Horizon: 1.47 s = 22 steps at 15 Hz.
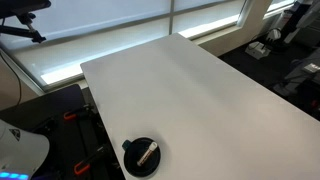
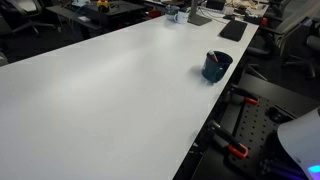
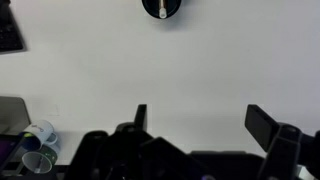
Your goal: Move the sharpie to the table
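1. Bright office, windows [image 1: 110, 25] along the far side. Looked across a wide white counter [image 1: 200, 100], bare over nearly all of its surface.
2. Spotted the sharpie [image 1: 147, 154] lying slanted inside the dark teal mug [image 1: 143, 158], right by the counter's near edge. Not yet out on the counter itself, then.
3. Picked up the same dark teal mug in an exterior view [image 2: 216, 66], again close to the edge. Could make out the sharpie there above the dark rim.
4. Caught the gripper [image 3: 198, 115] only in the wrist view: jaws spread wide, nothing between them, well apart from the dark teal mug at the top of that picture.
5. Read that wide spread as readiness for a pick, with the wrist roughly lined up on the dark teal mug straight ahead.
6. Rated the wall of the dark teal mug as the main obstacle. Called for a descent from above, inside the rim, with the fingers set across the thin barrel rather than along it.
7. Noticed cups [image 3: 38, 145] at the lower corner of the wrist view, seemingly on the counter and well clear of any path to the dark teal mug.
8. Saw plenty of bare counter just beside the dark teal mug for a set-down.
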Each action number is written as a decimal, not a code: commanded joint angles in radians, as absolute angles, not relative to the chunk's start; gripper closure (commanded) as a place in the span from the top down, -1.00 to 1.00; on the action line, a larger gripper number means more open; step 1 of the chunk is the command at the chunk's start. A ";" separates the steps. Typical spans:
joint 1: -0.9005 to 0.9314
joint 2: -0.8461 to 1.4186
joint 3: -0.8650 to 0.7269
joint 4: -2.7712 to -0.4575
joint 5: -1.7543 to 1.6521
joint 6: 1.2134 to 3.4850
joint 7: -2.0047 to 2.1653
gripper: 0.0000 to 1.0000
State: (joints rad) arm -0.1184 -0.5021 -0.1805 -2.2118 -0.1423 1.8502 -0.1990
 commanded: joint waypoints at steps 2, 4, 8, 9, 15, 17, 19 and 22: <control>-0.122 -0.499 -0.175 -2.236 -0.158 1.869 -0.202 1.00; -0.126 -0.492 -0.172 -2.268 -0.170 1.875 -0.199 1.00; -0.138 -0.467 -0.180 -2.349 -0.196 1.888 -0.200 1.00; -0.144 -0.458 -0.184 -2.374 -0.213 1.905 -0.202 1.00; -0.195 -0.414 -0.202 -2.500 -0.361 2.119 -0.195 1.00; -0.216 -0.403 -0.203 -2.532 -0.420 2.213 -0.184 1.00; -0.245 -0.396 -0.198 -2.570 -0.501 2.324 -0.159 1.00; -0.303 -0.388 -0.177 -2.608 -0.673 2.463 -0.085 1.00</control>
